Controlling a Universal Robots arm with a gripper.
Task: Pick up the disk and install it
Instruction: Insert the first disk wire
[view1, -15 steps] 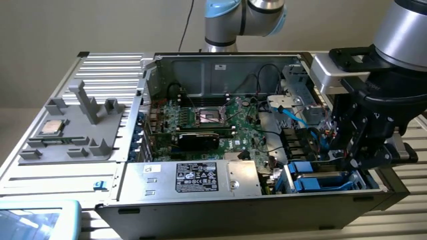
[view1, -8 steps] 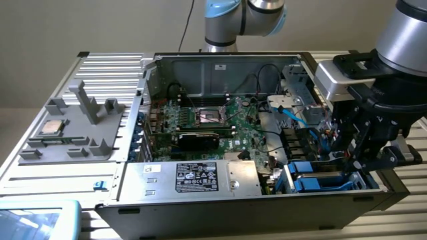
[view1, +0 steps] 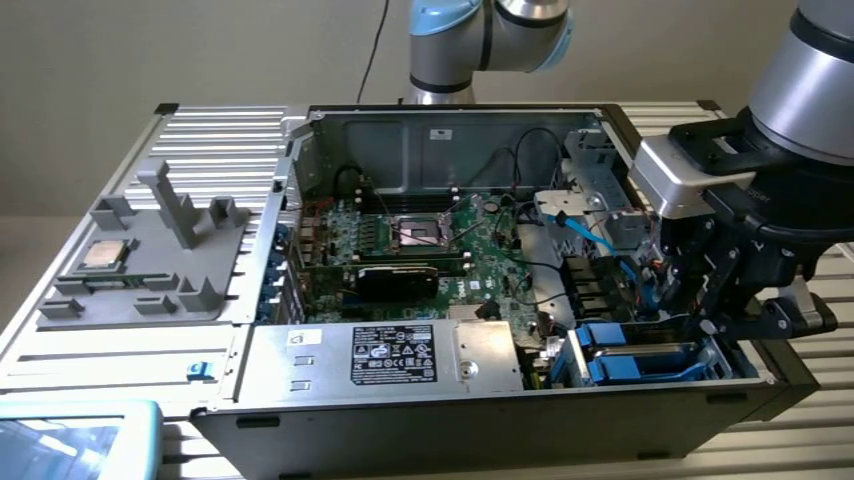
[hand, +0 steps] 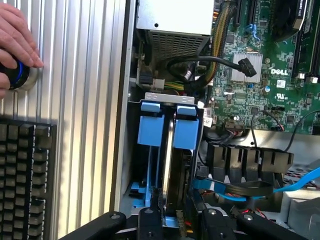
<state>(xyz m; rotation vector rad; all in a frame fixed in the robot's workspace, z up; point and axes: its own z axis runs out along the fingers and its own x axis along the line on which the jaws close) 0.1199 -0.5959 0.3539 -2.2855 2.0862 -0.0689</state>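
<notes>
The disk (hand: 172, 170) stands on edge in the drive bay (view1: 641, 355) at the near corner of the open computer case, on the exterior view's right. Its blue carrier tab (hand: 186, 131) sits at one end, beside a second blue carrier (hand: 150, 127) in the neighbouring slot. My gripper (view1: 707, 320) hangs low over this bay. In the wrist view the gripper (hand: 180, 222) straddles the disk's near edge, with the metal body running between its two sides.
A person's hand (hand: 15, 40) rests on a round button on the ribbed table, next to a black keyboard (hand: 25, 180). The silver power supply (view1: 387, 355), the motherboard (view1: 427, 240) and blue cables (hand: 300, 182) crowd the bay. A grey tray holds a CPU chip (view1: 104, 255).
</notes>
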